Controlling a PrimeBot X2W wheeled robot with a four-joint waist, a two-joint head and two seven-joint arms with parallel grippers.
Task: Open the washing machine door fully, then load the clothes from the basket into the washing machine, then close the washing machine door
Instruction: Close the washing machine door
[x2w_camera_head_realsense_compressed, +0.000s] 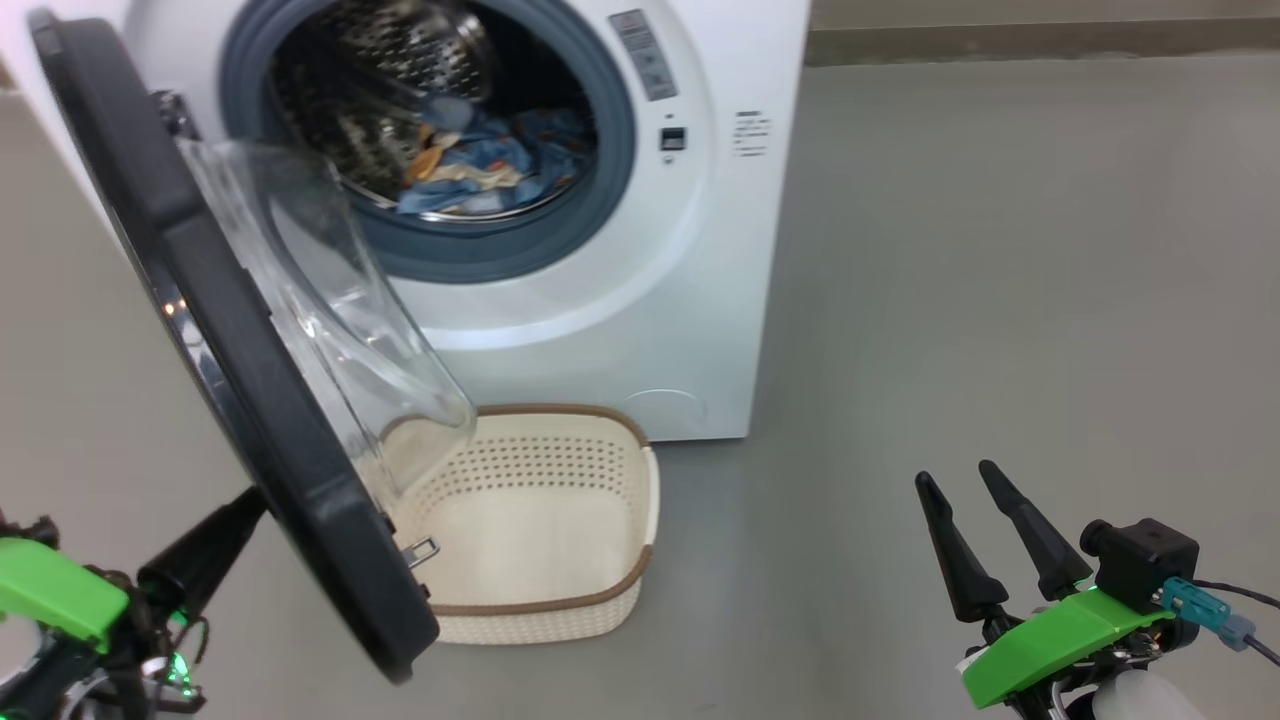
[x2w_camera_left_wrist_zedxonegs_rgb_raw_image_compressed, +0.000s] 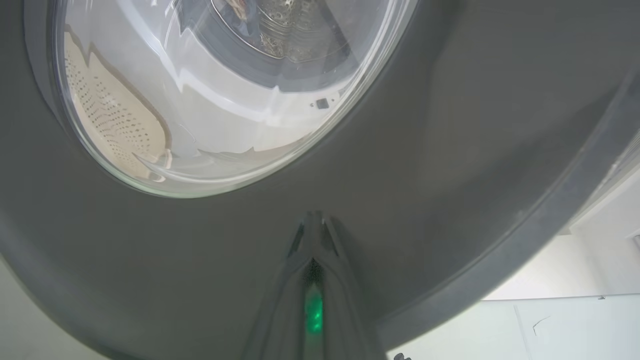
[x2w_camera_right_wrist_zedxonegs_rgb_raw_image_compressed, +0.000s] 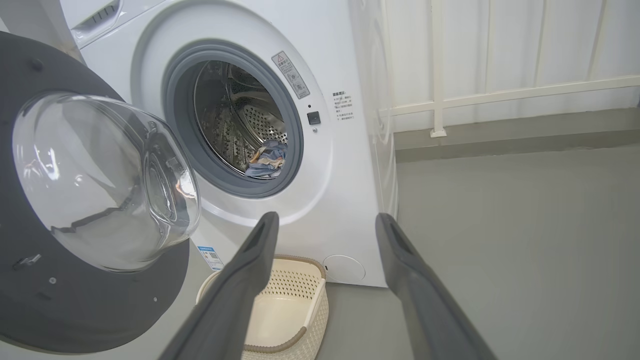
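The washing machine (x2w_camera_head_realsense_compressed: 620, 300) stands at the top with its door (x2w_camera_head_realsense_compressed: 200, 300) swung out to the left, glass bowl facing the drum. The clothes (x2w_camera_head_realsense_compressed: 500, 160), blue with orange, lie inside the steel drum, and in the right wrist view the clothes (x2w_camera_right_wrist_zedxonegs_rgb_raw_image_compressed: 267, 160) sit at the drum's front lip. The basket (x2w_camera_head_realsense_compressed: 600, 598) sits on the floor under the door, its inside bare. My left gripper (x2w_camera_head_realsense_compressed: 240, 515) is shut, tips against the door's outer black rim (x2w_camera_left_wrist_zedxonegs_rgb_raw_image_compressed: 450, 150), as the left gripper (x2w_camera_left_wrist_zedxonegs_rgb_raw_image_compressed: 315, 222) shows close up. My right gripper (x2w_camera_head_realsense_compressed: 955, 472) stands open over the floor at lower right, holding nothing.
Grey floor (x2w_camera_head_realsense_compressed: 1000, 300) stretches to the right of the machine. A low kerb (x2w_camera_head_realsense_compressed: 1040, 40) and a white railing (x2w_camera_right_wrist_zedxonegs_rgb_raw_image_compressed: 437, 75) run along the back. The open door overhangs the basket's left half.
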